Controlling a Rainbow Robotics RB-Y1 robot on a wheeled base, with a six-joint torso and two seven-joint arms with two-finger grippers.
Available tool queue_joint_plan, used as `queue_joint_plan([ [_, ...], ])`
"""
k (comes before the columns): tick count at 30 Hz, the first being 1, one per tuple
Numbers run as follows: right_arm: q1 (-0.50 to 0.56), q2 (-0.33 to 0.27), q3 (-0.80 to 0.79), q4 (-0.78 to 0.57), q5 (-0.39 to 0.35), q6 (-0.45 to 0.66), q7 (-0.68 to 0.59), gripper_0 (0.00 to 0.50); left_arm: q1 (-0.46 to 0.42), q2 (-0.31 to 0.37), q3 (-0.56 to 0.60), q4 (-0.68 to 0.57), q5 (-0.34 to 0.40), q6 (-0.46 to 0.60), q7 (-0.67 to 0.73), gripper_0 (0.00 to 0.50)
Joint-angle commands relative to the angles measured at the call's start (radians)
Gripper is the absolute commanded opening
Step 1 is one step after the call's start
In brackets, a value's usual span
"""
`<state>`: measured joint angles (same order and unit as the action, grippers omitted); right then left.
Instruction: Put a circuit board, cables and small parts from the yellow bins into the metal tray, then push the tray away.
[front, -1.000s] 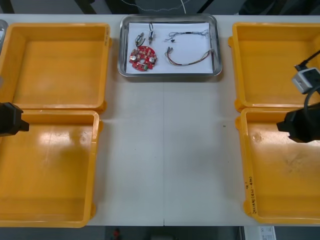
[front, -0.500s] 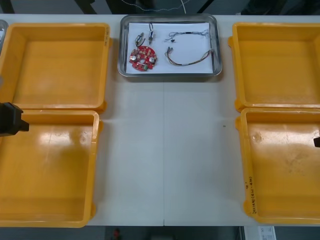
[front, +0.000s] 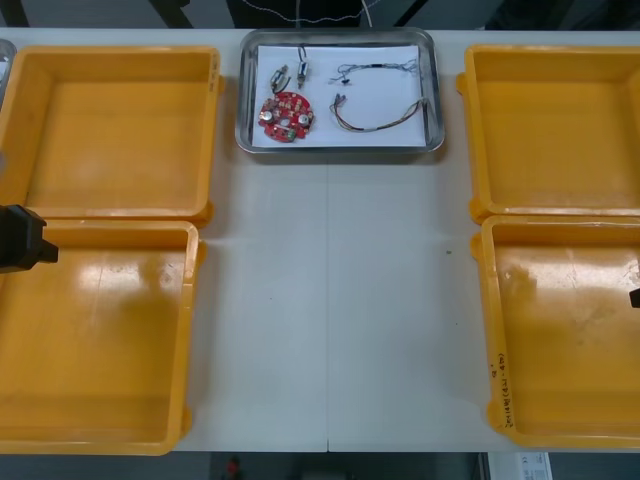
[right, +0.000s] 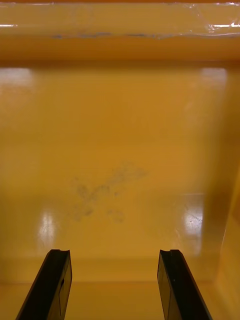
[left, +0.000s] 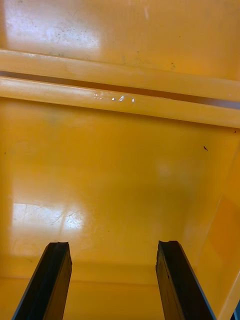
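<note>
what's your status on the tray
Left end effector open over near left yellow bin; right end effector open over near right yellow bin. Shiny metal tray loaded: round red circuit board, cables, small metal parts. Nothing blocking.

Yellow bins, red circuit board, white-lined silver tray

Right end effector hangs over the scuffed floor of a glossy yellow plastic bin, black fingers wide apart.

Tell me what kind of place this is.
Probably an electronics kitting bench: yellow bins flank a metal tray holding a red circuit board, cables and small metal parts.
</note>
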<state>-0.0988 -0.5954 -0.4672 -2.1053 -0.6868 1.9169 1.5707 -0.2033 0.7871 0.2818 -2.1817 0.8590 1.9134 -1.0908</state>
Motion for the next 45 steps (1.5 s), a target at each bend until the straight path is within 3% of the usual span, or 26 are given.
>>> queue_joint_plan([
  [1, -0.052, -0.04, -0.033, 0.005, -0.002, 0.003, -0.058, 0.5, 0.015, 0.043, 0.031, -0.027, 0.008, 0.006, -0.086, 0.5],
  [19, -0.13, -0.136, 0.053, 0.008, -0.022, 0.003, -0.14, 0.5, 0.015, 0.043, 0.031, -0.027, 0.008, 0.006, -0.086, 0.5],
  [45, -0.159, -0.136, 0.078, 0.065, -0.056, 0.003, -0.136, 0.5, 0.015, 0.043, 0.031, -0.027, 0.008, 0.006, -0.086, 0.5],
])
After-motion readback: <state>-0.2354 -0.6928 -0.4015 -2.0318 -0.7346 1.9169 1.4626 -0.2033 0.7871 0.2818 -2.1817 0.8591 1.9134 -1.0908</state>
